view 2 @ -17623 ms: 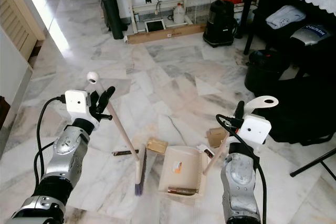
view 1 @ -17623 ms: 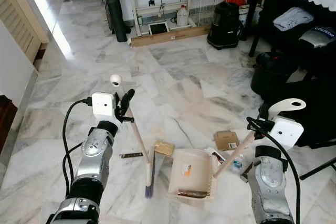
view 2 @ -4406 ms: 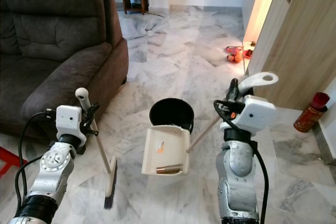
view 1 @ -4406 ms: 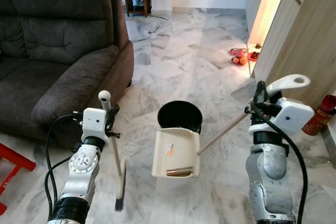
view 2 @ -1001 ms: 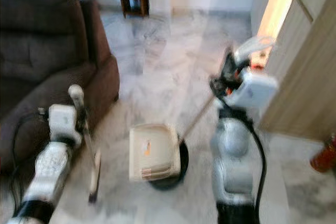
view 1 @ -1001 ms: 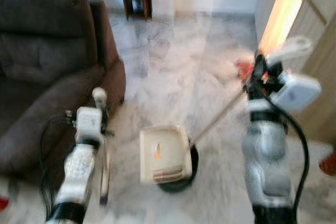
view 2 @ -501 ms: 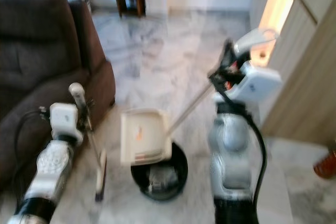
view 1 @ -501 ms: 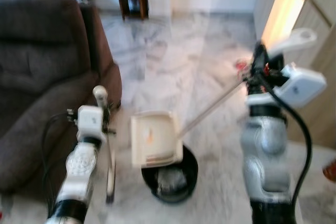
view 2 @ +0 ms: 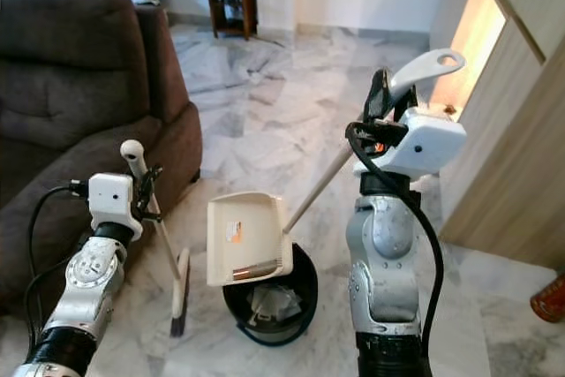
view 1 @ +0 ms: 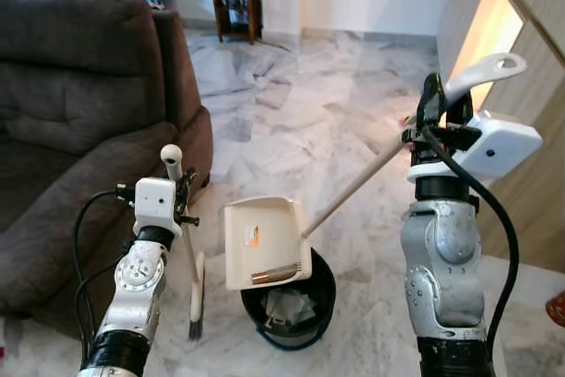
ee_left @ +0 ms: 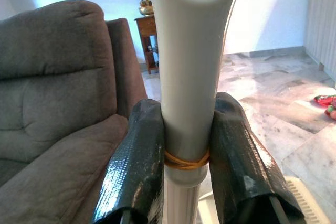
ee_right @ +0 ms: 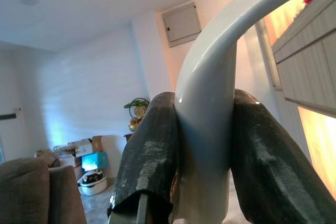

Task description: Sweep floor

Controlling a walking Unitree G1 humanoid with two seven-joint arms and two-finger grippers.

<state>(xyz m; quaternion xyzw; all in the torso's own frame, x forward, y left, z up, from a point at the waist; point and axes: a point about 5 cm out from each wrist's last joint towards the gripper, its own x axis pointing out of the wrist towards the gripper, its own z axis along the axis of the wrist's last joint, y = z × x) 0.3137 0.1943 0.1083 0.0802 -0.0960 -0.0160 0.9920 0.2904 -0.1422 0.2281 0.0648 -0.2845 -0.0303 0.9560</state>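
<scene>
Cream plastic makes both tools here, so I judge them light and stiff, but smooth and a little slippery under the black fingers. The right gripper [view 1: 439,103] is closed on the loop grip at the top of the dustpan's long handle [view 1: 353,187], its two fingers [ee_right: 152,156] pressing each side. The dustpan [view 1: 262,243] hangs tilted over the black bin [view 1: 300,306], its open edge to the left and its lower edge just above the rim; a brown stick-like piece lies along that lower edge, and pale rubbish is already inside the bin. Held so far from the pan, the long handle will swing easily, so the hold at the top must stay firm, and a turn of the wrist should be enough to pour.

The left gripper [view 1: 184,190] is closed around the broom handle [ee_left: 186,103] near its rounded top, just above a rubber band. The hand broom [view 1: 195,289] hangs nearly upright, bristles close to the marble floor [view 1: 291,121], beside the dark grey sofa [view 1: 79,103]. Its bristles are soft; the handle is rigid.
</scene>
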